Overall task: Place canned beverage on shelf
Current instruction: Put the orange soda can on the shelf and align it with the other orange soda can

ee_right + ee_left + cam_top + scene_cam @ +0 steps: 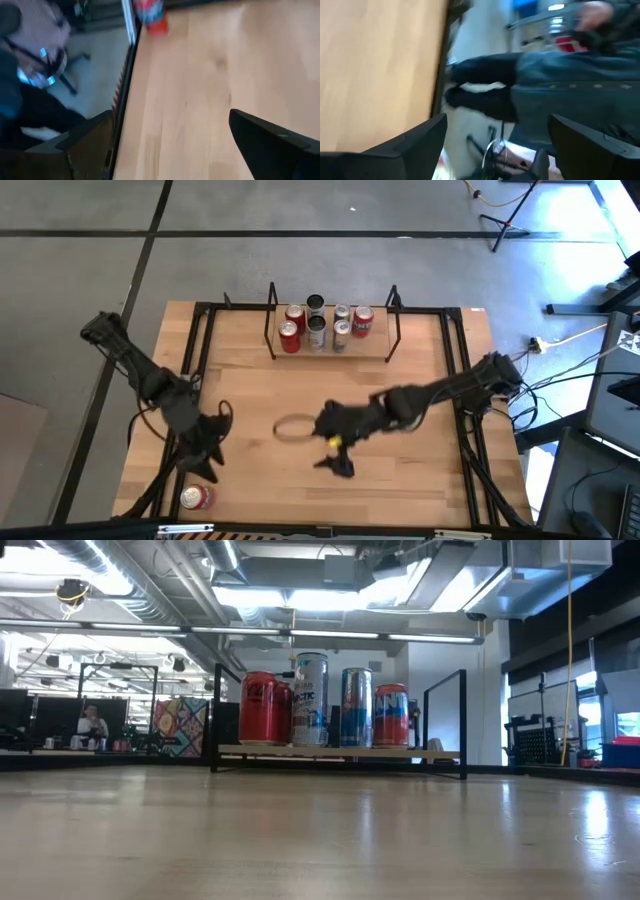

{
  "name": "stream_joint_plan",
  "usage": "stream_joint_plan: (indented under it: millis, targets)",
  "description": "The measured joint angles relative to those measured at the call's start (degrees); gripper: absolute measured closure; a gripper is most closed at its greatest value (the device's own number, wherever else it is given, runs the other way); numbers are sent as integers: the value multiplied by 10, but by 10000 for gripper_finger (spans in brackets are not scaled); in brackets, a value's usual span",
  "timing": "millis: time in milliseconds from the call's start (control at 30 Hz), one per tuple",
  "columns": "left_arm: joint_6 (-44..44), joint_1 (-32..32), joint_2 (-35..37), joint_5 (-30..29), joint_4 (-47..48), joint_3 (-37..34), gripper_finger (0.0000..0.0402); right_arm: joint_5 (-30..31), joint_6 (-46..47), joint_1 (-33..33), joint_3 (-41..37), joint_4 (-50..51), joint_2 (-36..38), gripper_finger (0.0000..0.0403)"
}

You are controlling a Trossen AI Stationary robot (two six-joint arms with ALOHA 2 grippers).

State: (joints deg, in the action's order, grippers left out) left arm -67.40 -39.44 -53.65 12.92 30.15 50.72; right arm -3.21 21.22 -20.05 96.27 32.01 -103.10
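Because not yet on the shelf, look for the red cylindrical metal beverage can (197, 497) near the worktop's front left corner, seemingly standing upright and close to the front edge. Probably light if empty and heavier if full; stiff enough, but thin-walled, smooth and prone to roll. Best to grip across the round body at mid-length, squeezing gently to avoid denting. Just beside it, toward the middle, find the left gripper (207, 465), jaws spread wide, holding nothing. Farther along, near the worktop's middle, see the right gripper (340, 467), jaws likewise apart and empty. At the back edge, well apart, note the small light-wood shelf with black wire ends (380, 346), already carrying seven upright cans (317, 326).
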Motion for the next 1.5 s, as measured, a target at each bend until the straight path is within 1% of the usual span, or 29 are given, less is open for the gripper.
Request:
stream_joint_plan:
  millis: [67, 133, 267, 467, 567, 700, 967, 1100, 1233, 1400, 1500]
  targets:
    - [-66, -40, 0, -21, 42, 0, 66, 16, 0, -16, 0, 15, -14, 24]
    - [-144, -78, 0, -28, 81, 0, 67, 35, -5, -28, 0, 31, -29, 24]
    - [-286, -154, -20, -59, 129, 0, 67, 72, -21, -37, 0, 58, -62, 24]
    - [-389, -231, -85, -60, 118, 0, 67, 62, -27, -45, 0, 73, -102, 24]
    - [-414, -261, -111, -80, 93, 0, 67, 49, -40, -54, 0, 86, -114, 24]
    - [-431, -281, -136, -119, 75, 0, 67, 51, -52, -64, 0, 103, -115, 24]
    - [-432, -292, -185, -128, 79, 0, 67, 58, -54, -61, 0, 114, -115, 24]
    - [-427, -295, -203, -142, 78, 0, 67, 77, -52, -62, 0, 106, -115, 24]
    - [-398, -297, -219, -149, 75, 1, 67, 82, -51, -62, 0, 95, -115, 24]
    - [-331, -297, -231, -158, 72, 2, 68, 100, -50, -62, 0, 95, -115, 24]
    - [-295, -294, -231, -163, 79, 2, 76, 103, -50, -62, 0, 94, -115, 24]
